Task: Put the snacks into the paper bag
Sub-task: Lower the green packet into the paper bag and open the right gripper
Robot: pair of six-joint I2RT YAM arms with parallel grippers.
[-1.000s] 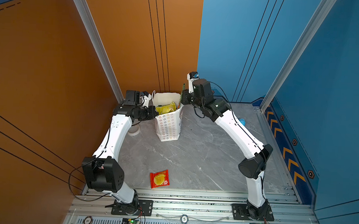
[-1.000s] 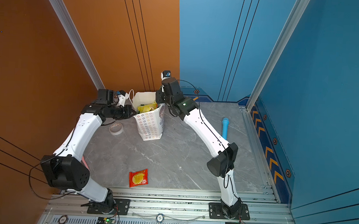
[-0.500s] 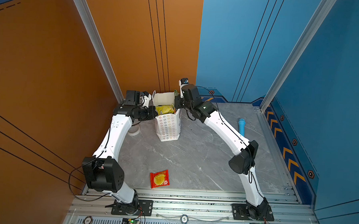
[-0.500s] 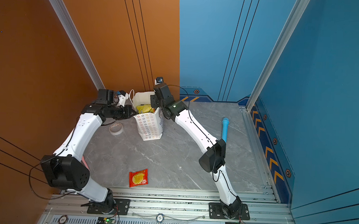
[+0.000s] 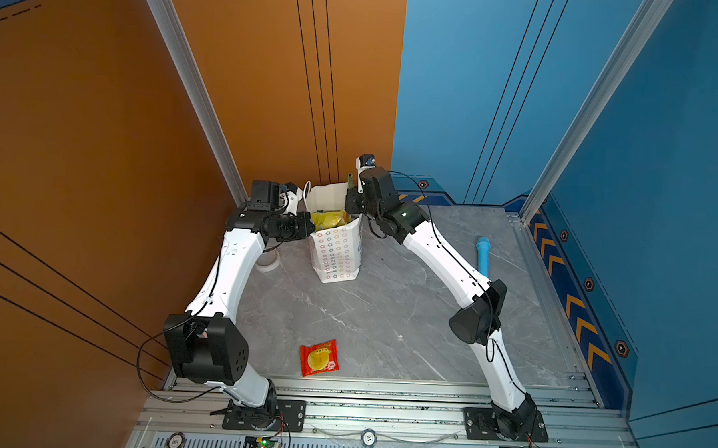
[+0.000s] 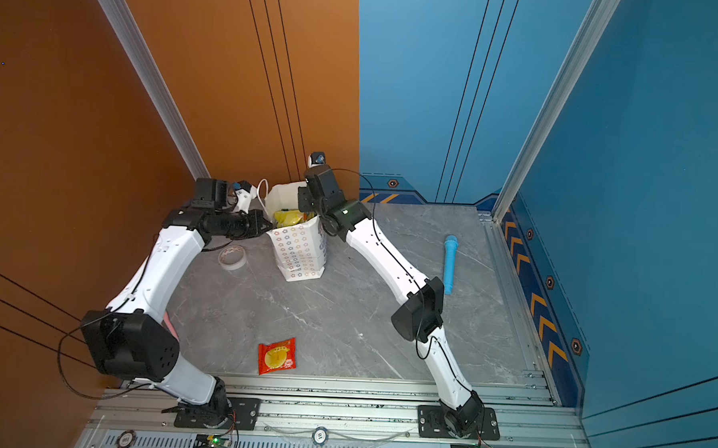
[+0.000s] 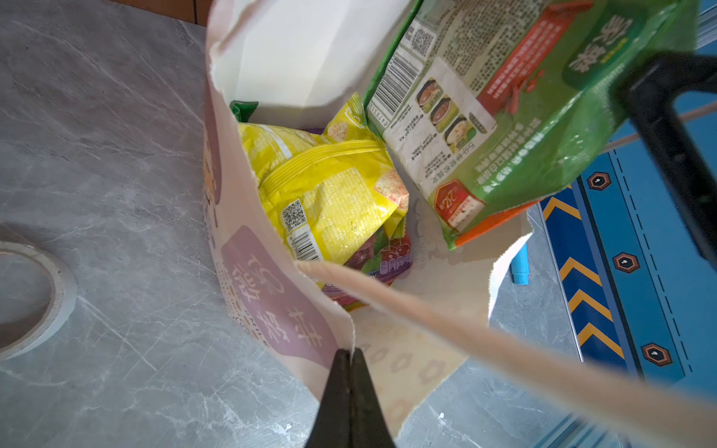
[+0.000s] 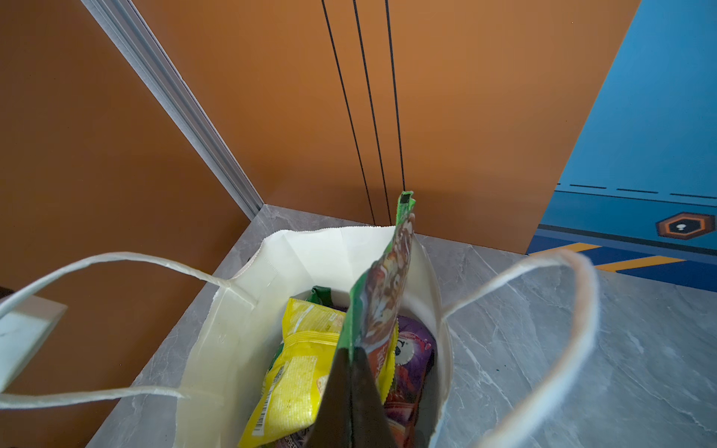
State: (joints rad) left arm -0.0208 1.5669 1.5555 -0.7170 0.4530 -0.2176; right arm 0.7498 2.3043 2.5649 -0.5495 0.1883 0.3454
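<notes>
Green pkt (image 7: 504, 116) barcode: L wrist only

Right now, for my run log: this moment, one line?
left gripper: shut on paper bag | right gripper: shut on green pouch, over bag | red pouch: on table

Upright white paper bag (image 5: 336, 251) at rear of surface (image 5: 387, 301), mouth open. Inside: yellow pouch (image 7: 329, 182) over purple packet (image 8: 413, 349). Above mouth: green pouch (image 7: 504, 116), on edge, pinched by right tool (image 8: 351, 351). Loose red pouch (image 5: 319, 357) flat at front, well apart.
</notes>
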